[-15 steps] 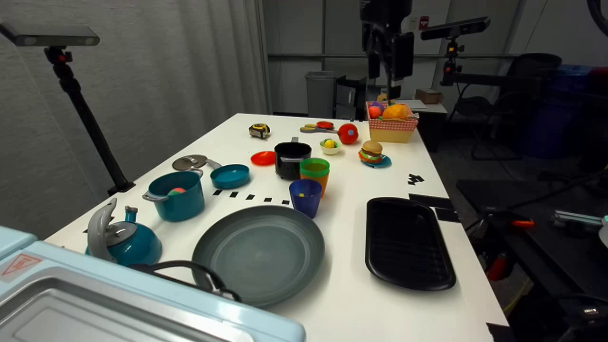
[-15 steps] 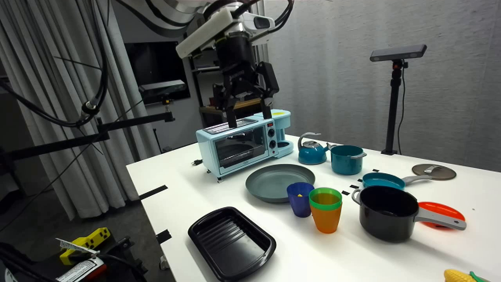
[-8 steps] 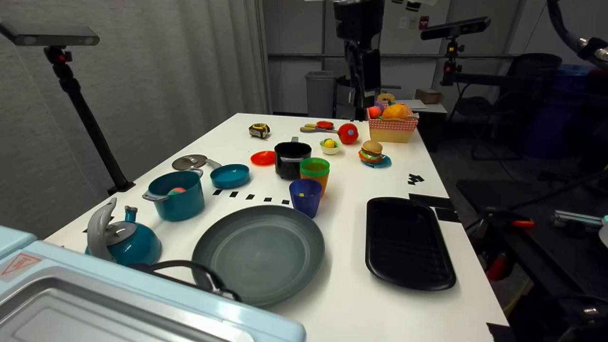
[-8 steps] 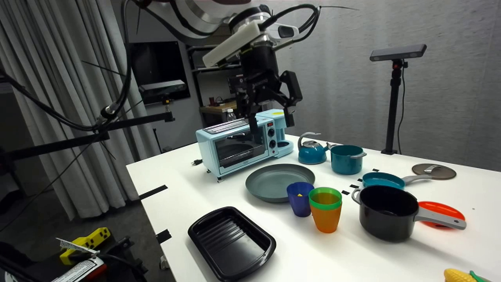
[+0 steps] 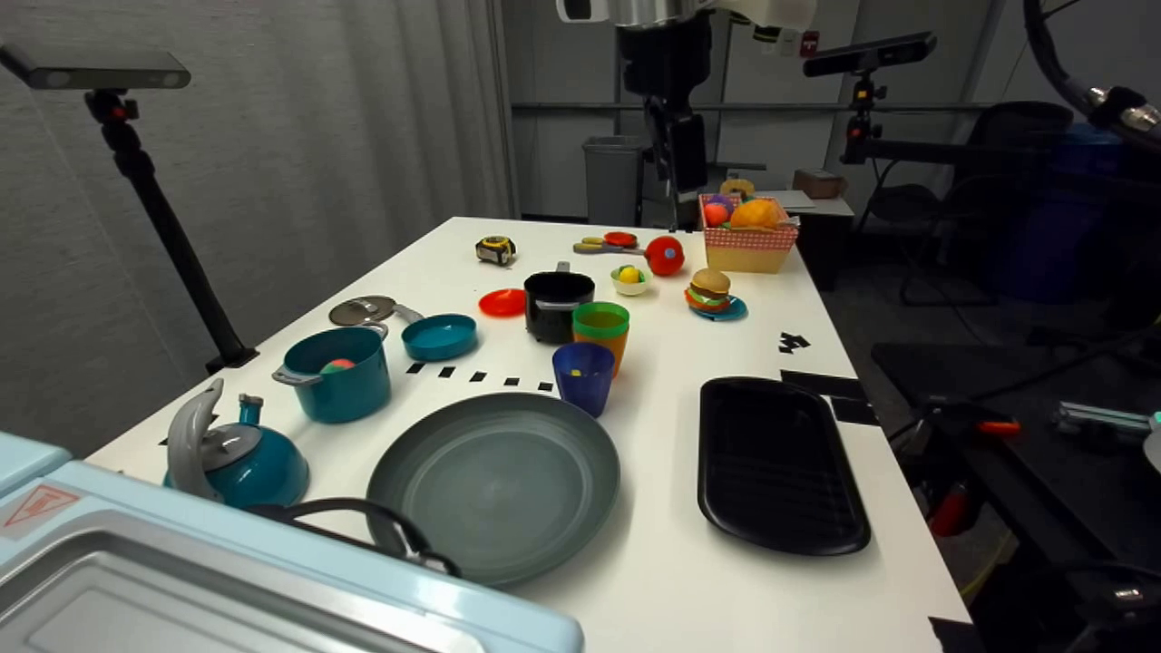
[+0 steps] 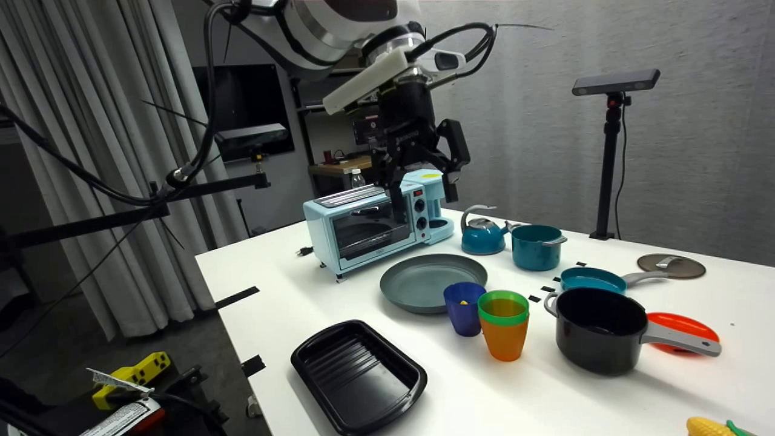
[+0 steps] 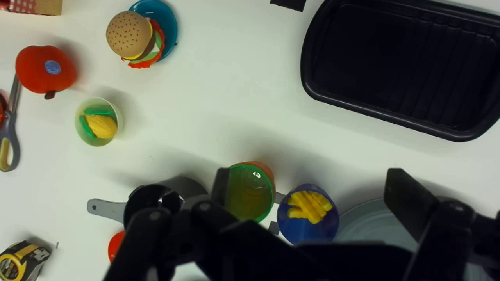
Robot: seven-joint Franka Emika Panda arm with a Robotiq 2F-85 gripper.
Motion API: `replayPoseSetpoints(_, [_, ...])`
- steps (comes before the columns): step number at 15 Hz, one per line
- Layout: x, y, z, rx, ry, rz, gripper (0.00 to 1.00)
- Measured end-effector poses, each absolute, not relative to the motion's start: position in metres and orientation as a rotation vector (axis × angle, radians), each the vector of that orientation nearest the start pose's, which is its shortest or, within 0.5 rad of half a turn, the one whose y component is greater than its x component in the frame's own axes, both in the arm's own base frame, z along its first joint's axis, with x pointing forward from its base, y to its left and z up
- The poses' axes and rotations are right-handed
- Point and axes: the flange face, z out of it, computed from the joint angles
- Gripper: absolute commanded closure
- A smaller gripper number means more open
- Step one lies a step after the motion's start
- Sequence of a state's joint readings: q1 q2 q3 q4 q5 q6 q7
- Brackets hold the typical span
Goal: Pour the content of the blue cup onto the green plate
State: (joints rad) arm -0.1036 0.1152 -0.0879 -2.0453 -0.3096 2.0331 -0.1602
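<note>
I'm on the reach, I'd say: no grasp made, nothing poured! My hand (image 6: 425, 201) hangs above the counter (image 6: 303, 303), fingers (image 7: 410, 207) spread wide, holding nothing. And there's the target, the blue cup (image 7: 304, 234), upright, yellow pieces (image 7: 308, 205) inside; in the wrist view the green plate (image 7: 371, 222) lies just beside it toward four o'clock, touching or not I can't tell. The green cup (image 7: 250, 193) crowds it between nine and ten, and one finger of mine shows across that rim. So the next move asks me to line up on the blue cup, go down with a finger in the narrow gap between the cups, squeeze lightly, lift clear, then swing toward four and tip.

Now for writing! Near ten o'clock in the wrist view, the apple (image 7: 37, 76) wears a round blue label (image 7: 52, 67), too small to read. The tape measure (image 7: 25, 259) at eight shows markings, no brand I can call. In an exterior view the oven (image 5: 299, 555), also at eight, carries a red triangle sticker (image 5: 39, 503); no words there I can make out.
</note>
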Motion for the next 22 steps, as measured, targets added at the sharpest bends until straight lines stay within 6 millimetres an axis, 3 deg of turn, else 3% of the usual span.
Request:
replayPoseSetpoints(4, [0.556, -0.104, 0.363, -3.384, -0.301, 0.314, 0.00])
replayPoseSetpoints(7, [0.561, -0.098, 0.355, -3.344, -0.518, 0.357, 0.00])
replayPoseSetpoints(11, [0.566, -0.096, 0.350, -3.268, -0.792, 0.399, 0.00])
replayPoseSetpoints(13, [0.581, -0.103, 0.345, -3.268, -0.889, 0.396, 0.00])
replayPoseSetpoints(17, [0.617, -0.119, 0.320, -3.317, -0.909, 0.367, 0.00])
replayPoseSetpoints(22, [0.624, -0.119, 0.319, -3.322, -0.910, 0.358, 0.00])
